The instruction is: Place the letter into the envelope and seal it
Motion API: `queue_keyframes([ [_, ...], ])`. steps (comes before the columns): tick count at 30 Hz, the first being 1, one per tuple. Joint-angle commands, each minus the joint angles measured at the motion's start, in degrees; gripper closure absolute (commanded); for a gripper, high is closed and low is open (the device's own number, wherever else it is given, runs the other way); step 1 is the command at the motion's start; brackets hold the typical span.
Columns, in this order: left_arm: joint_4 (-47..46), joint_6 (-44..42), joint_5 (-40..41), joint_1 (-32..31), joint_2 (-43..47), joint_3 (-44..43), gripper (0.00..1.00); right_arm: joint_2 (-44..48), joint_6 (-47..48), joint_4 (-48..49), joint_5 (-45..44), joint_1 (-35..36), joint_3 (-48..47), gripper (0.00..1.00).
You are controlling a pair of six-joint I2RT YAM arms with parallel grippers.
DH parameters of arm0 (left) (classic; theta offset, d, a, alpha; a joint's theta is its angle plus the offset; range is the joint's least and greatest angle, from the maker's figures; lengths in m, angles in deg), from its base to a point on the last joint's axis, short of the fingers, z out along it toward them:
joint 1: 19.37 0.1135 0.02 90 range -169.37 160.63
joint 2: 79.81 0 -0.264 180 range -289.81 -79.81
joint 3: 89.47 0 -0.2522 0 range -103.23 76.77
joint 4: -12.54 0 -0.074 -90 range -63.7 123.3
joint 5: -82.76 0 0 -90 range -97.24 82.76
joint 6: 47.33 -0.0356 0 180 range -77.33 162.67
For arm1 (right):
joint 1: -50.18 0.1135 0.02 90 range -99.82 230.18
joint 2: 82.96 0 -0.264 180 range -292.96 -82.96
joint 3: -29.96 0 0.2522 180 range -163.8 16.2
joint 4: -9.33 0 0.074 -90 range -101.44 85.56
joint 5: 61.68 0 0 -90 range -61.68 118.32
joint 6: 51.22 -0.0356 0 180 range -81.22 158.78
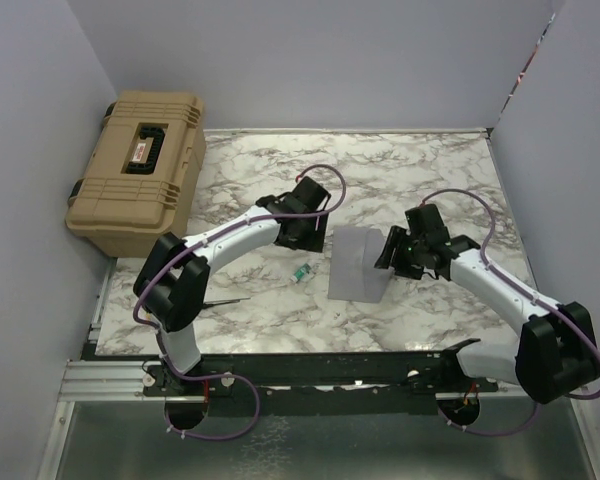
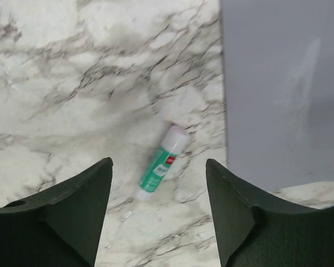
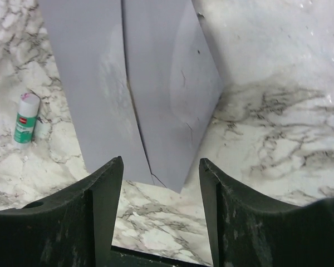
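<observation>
Left gripper (image 2: 158,164) and right gripper (image 3: 160,167) both gaping — envelope (image 3: 156,72) runs lengthwise straight ahead of the right one — letter perhaps inside.

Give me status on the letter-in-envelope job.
Done, likely: no letter is visible in any view, so it is probably inside the envelope, which looks open. In hand: nothing; left gripper and right gripper are open, hovering. Remaining: sealing; the glue stick lies beside the envelope.
</observation>
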Motion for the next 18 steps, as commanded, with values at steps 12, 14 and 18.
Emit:
queue_keyframes([
  [12, -4.91, -10.11, 3.79, -1.21, -2.11, 10.46, 0.49, 0.80, -8.58, 6.05, 4.38, -2.54, 9.55, 0.37],
  [14, -5.05, -10.54, 5.26, -1.90, -1.95, 11.58, 0.51, -0.76, -8.81, 7.86, 5.41, -2.91, 10.28, 0.38],
  [18, -5.09, -10.73, 7.36, -3.60, -1.54, 13.16, 0.58, -3.27, -9.52, 10.95, 8.07, -3.12, 10.23, 0.44],
])
